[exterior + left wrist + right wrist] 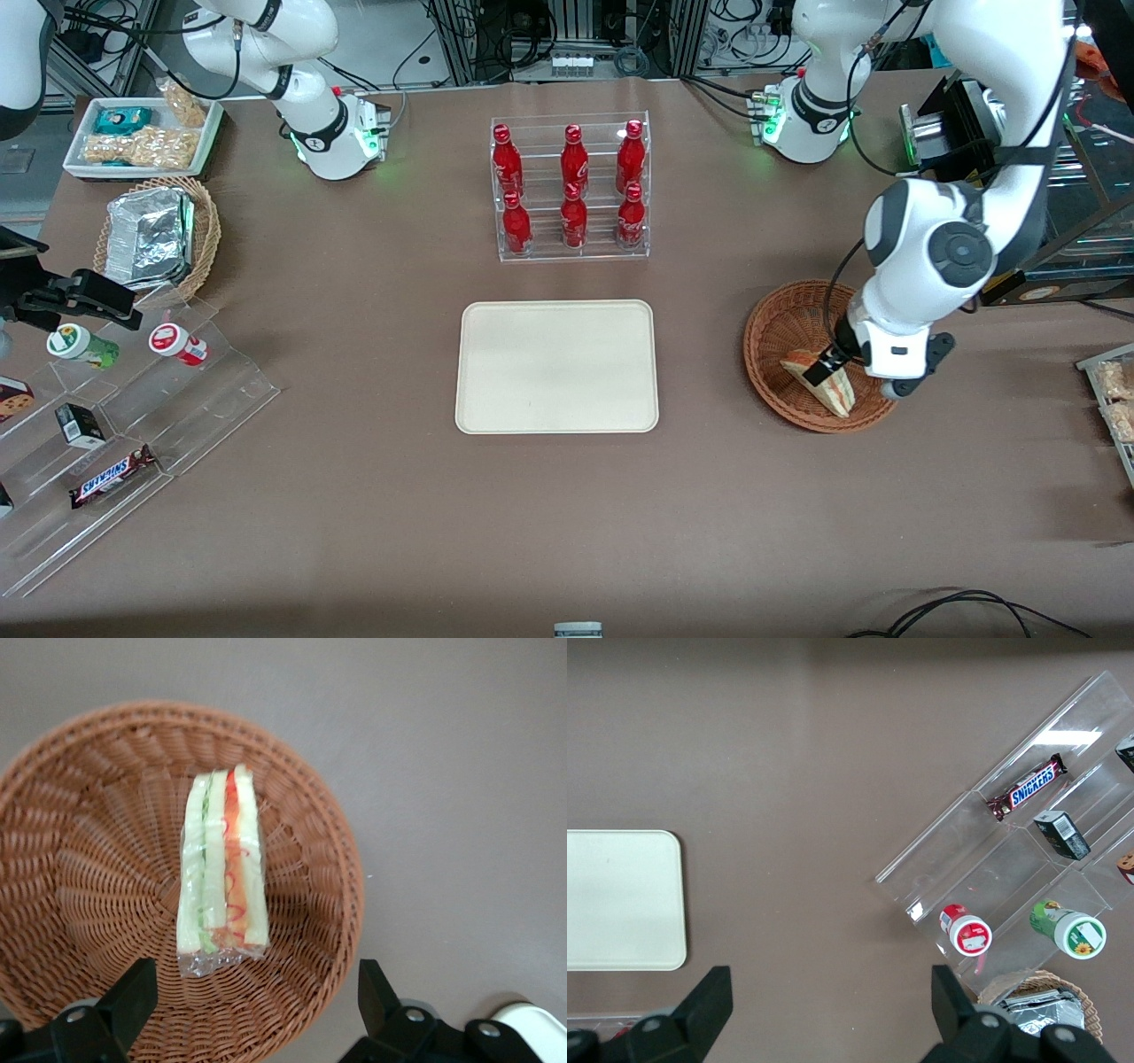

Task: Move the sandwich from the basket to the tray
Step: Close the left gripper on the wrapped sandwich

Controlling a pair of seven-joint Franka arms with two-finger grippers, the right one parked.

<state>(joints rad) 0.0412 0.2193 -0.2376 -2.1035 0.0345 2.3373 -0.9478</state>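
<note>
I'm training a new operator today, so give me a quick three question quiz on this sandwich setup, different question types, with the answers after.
1. True or false: the sandwich already lies on the tray.
2. Multiple choice: the left gripper is A) open above the basket, B) shut on the sandwich, C) over the tray.
3. How many red bottles stand in the clear rack?

Key: 1 false, it lies in the basket. 2 A. 3 six.
</note>
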